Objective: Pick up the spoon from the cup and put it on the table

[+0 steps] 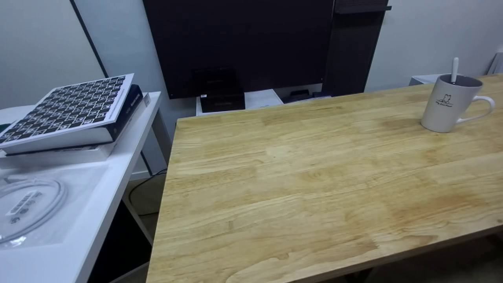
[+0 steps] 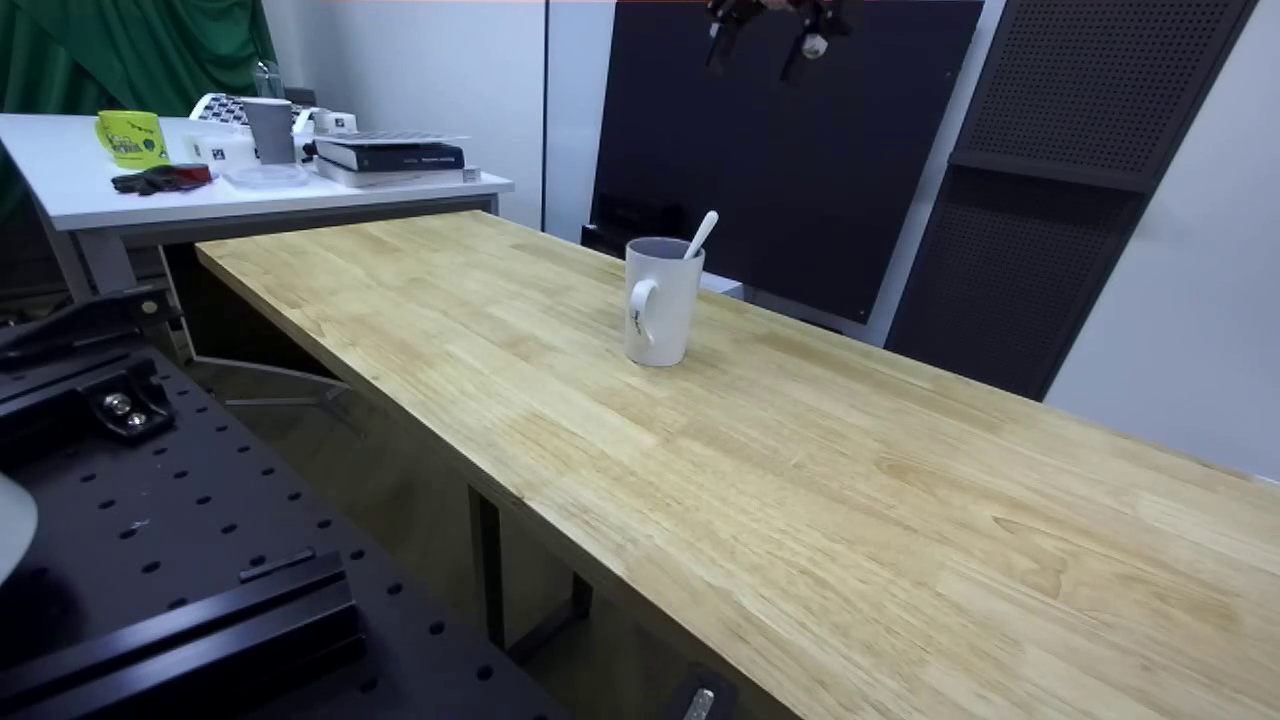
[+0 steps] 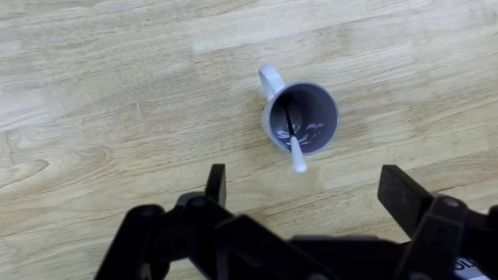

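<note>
The spoon has a white handle and a dark lower stem. It leans inside the cup with its handle above the rim, in both exterior views (image 1: 454, 70) (image 2: 702, 234) and in the wrist view (image 3: 298, 156). Its lower end is hidden or too dark to make out. The grey-white cup (image 1: 444, 108) (image 2: 673, 310) (image 3: 327, 114) stands upright on the wooden table (image 1: 306, 177) (image 2: 850, 480) (image 3: 116, 116). My gripper (image 2: 752, 65) (image 3: 303, 175) is open and empty, high above the table. In the wrist view, the spoon's handle end appears between the open fingers, apart from both.
A white table (image 1: 137, 129) (image 2: 240, 205) beside the wooden one holds books (image 1: 74, 110) (image 2: 390, 158), a bagged cable (image 1: 31, 208), a yellow-green mug (image 2: 133, 138) and a grey cup (image 2: 270, 132). A black perforated plate (image 2: 230, 500) lies along the near side. A dark panel (image 1: 251, 43) (image 2: 770, 160) stands behind.
</note>
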You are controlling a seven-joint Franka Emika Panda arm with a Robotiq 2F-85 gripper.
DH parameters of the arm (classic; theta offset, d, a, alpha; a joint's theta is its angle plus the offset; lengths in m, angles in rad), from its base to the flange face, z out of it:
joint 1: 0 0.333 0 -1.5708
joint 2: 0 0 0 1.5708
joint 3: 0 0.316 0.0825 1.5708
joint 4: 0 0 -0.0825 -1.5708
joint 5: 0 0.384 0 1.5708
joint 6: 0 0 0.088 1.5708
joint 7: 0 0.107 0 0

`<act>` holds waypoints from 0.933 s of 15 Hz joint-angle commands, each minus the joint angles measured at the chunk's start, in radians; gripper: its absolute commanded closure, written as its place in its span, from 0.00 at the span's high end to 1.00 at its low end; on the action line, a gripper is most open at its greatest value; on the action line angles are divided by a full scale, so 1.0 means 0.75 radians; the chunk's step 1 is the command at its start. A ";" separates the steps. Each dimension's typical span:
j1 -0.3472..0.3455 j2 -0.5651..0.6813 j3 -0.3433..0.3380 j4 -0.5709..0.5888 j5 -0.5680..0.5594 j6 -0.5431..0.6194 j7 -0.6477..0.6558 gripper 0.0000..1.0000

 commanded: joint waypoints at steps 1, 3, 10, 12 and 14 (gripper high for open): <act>-0.020 0.164 0.016 0.190 0.056 -0.064 0.046 1.00; -0.022 0.210 0.020 0.214 0.078 -0.058 0.049 1.00; -0.024 0.264 0.040 0.163 0.128 0.003 0.016 1.00; -0.026 0.273 0.045 0.147 0.143 0.038 0.011 1.00; -0.026 0.293 0.046 0.142 0.151 0.066 0.008 1.00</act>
